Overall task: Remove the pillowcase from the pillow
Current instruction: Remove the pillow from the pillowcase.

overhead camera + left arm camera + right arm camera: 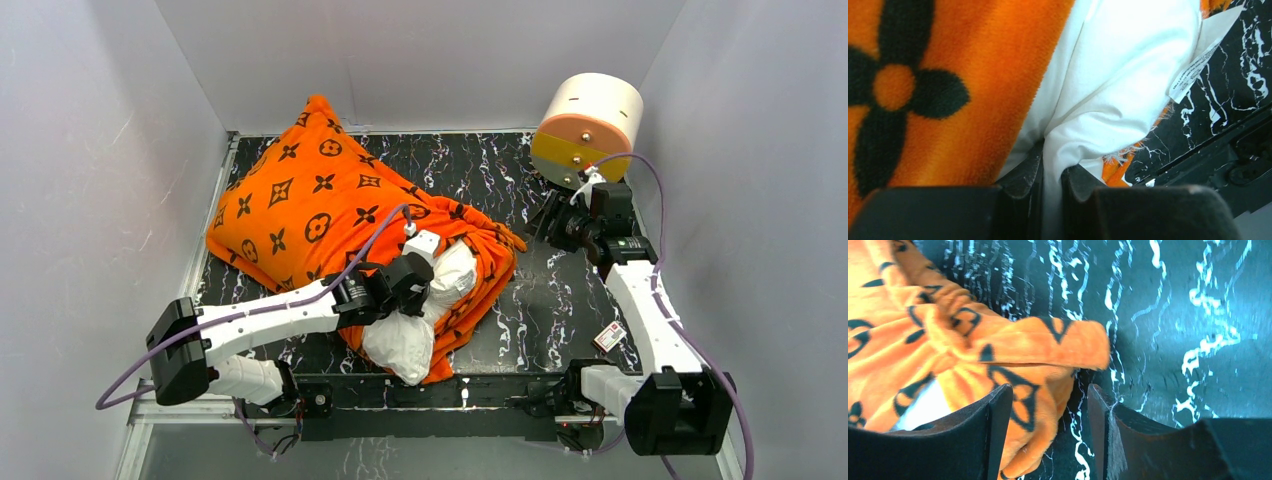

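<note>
The orange pillowcase (300, 200) with black motifs lies across the left and middle of the table, its open end bunched toward the front. The white pillow (405, 340) bulges out of that opening. My left gripper (432, 288) is shut on a fold of the pillow's white cloth (1118, 75), with the pillowcase (948, 75) just to its left. My right gripper (548, 226) is open at the pillowcase's right corner. In the right wrist view the orange edge (998, 345) lies loose beyond the spread fingertips (1050, 400), not pinched.
A white-and-orange round drum (588, 125) stands at the back right, close behind my right wrist. Grey walls close in the black marbled table (560, 300) on three sides. A white care label (1193, 70) hangs from the pillow near the front rail.
</note>
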You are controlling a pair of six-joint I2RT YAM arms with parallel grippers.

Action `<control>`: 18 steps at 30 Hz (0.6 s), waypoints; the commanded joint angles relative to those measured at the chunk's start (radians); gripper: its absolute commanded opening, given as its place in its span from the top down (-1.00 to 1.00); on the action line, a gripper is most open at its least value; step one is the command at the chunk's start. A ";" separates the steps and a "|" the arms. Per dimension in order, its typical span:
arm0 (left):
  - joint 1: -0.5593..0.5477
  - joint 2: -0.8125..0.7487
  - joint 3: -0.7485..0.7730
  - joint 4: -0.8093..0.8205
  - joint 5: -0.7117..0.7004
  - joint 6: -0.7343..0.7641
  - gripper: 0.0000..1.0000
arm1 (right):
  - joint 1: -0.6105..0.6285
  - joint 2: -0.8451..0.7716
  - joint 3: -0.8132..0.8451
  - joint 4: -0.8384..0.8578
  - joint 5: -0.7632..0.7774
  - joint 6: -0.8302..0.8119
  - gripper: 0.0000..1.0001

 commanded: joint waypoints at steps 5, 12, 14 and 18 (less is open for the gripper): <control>0.009 0.058 0.007 -0.259 0.018 0.082 1.00 | 0.248 -0.024 0.162 -0.036 0.125 -0.137 -0.27; 0.003 0.050 0.016 -0.266 0.021 0.074 1.00 | 0.517 0.093 0.182 -0.050 0.324 -0.144 -0.05; 0.003 0.050 0.022 -0.276 0.015 0.073 1.00 | 0.553 0.108 0.188 -0.050 0.364 -0.143 -0.03; 0.003 0.042 0.031 -0.296 0.008 0.065 1.00 | 0.602 0.146 0.199 -0.080 0.529 -0.145 0.21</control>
